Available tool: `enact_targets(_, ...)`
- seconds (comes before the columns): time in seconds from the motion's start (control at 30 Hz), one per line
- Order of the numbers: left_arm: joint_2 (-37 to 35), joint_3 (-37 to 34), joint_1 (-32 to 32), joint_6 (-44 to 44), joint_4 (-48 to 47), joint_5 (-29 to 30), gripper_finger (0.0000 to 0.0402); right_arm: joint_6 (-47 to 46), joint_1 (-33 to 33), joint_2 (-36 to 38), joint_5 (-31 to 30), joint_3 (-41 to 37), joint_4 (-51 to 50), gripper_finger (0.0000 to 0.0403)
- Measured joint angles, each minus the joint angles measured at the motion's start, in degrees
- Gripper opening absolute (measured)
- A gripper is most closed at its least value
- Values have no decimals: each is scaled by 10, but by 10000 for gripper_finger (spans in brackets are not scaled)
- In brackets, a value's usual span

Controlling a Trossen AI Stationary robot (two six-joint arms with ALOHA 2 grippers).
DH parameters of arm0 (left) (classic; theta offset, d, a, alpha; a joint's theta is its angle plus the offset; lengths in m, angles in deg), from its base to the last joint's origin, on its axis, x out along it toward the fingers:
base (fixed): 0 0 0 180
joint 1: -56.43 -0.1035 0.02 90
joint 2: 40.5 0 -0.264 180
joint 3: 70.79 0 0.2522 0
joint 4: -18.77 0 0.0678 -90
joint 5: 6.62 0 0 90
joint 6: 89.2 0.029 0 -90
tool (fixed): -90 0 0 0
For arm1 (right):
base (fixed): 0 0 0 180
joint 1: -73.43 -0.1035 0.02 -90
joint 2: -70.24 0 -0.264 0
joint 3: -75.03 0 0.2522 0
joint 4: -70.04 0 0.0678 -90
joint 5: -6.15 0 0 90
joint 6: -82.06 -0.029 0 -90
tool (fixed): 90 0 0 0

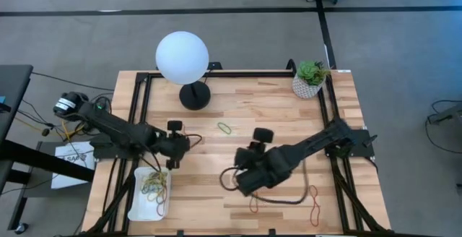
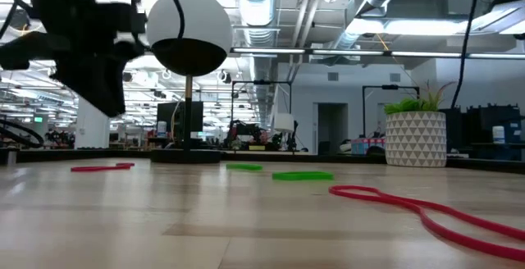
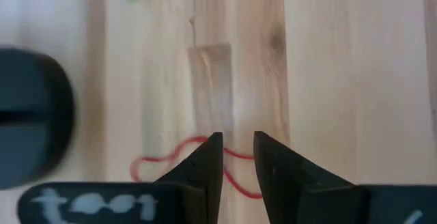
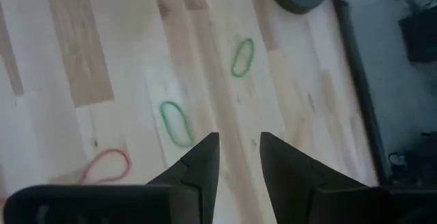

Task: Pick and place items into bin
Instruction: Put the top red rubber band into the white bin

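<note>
pale striped wood table [image 1: 274, 114], red rubber bands [image 1: 315, 207], green ones [image 1: 225, 128], white bin [image 1: 137, 201], white globe lamp [image 1: 182, 57] on black base, diamond-patterned white pot [image 2: 415, 139]

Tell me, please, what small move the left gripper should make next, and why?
Probably lower and close: the left gripper hangs open with its fingertips straddling a red band lying flat on the table, not yet pinched. The right gripper moves over the table.

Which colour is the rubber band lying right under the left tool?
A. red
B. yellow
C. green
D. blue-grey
A: in the left wrist view a red band lies on the wood between and beneath the left tool.
</note>
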Motion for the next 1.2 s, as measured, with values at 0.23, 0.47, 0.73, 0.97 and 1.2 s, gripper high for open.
enact_targets(0.23, -19, -72, -66, -45, 60, -52, 73, -15, -3, 120, -44, -103, 0, 102)
enact_targets(0.47, -15, -85, -92, -7, 103, -9, 73, -81, 30, 253, -65, -210, 0, 102)
enact_targets(0.73, -3, -85, -132, 32, 116, -46, 73, -221, 49, 362, -52, -384, 31, 102)
enact_targets(0.97, 53, -85, -144, 96, 120, -48, 73, -193, 30, 394, 1, -590, 285, 102)
enact_targets(1.2, 107, -82, -142, 128, 139, -16, 73, 5, 40, 392, 226, -752, 639, 102)
